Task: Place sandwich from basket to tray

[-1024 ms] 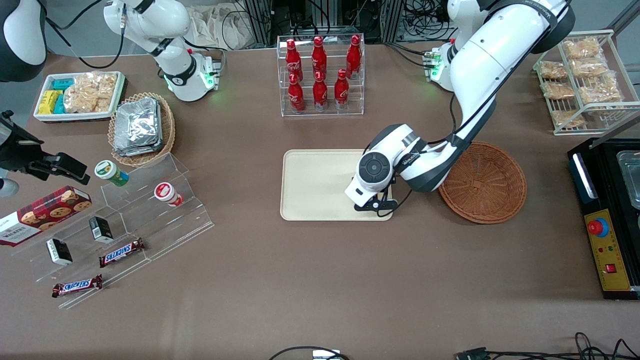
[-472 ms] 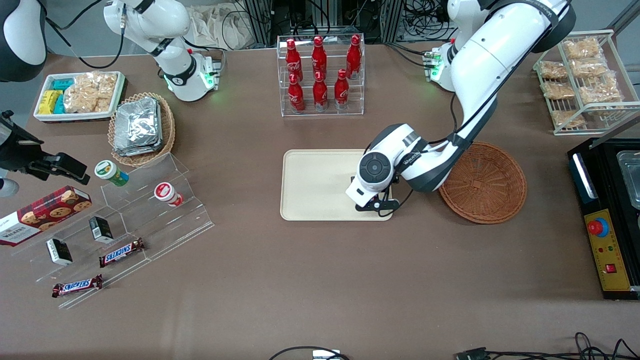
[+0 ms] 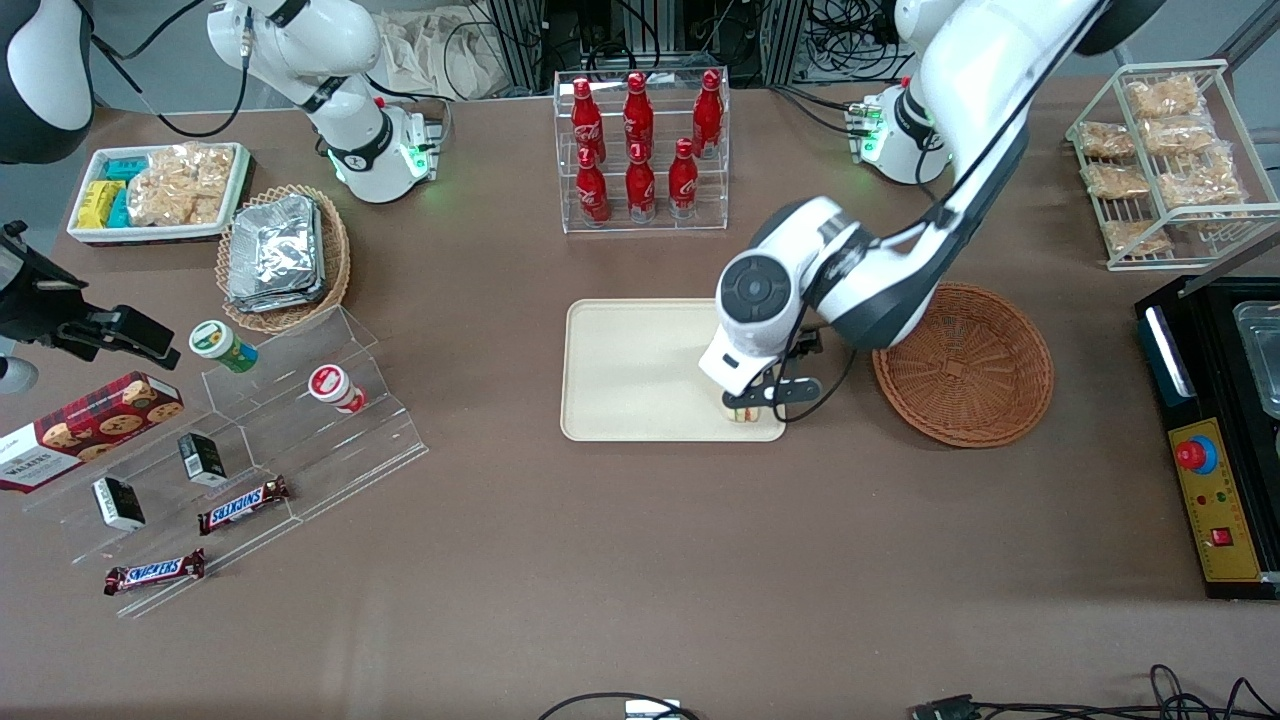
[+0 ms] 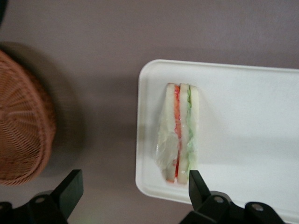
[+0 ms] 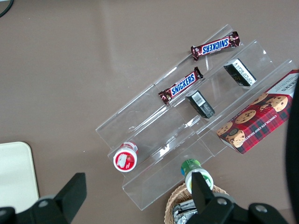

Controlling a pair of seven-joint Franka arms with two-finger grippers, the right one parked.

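The sandwich [image 4: 180,133] lies on its side on the tray [image 4: 243,116], close to the tray's corner nearest the basket [image 4: 21,126], directly under the claw [image 4: 133,193], whose fingers stand wide apart above it and grip nothing. Its long axis runs along the tray's short rim, across the line between the two fingertips, so a straight lift should clear it. It is a white-bread wedge showing red and green filling layers, with a film wrap.

sandwich [image 4: 180,137]: on my tray [image 3: 630,375], at its corner nearest the basket [image 3: 965,365]
gripper [image 4: 133,196]: mine, above the sandwich, fingers spread
basket: beside the tray
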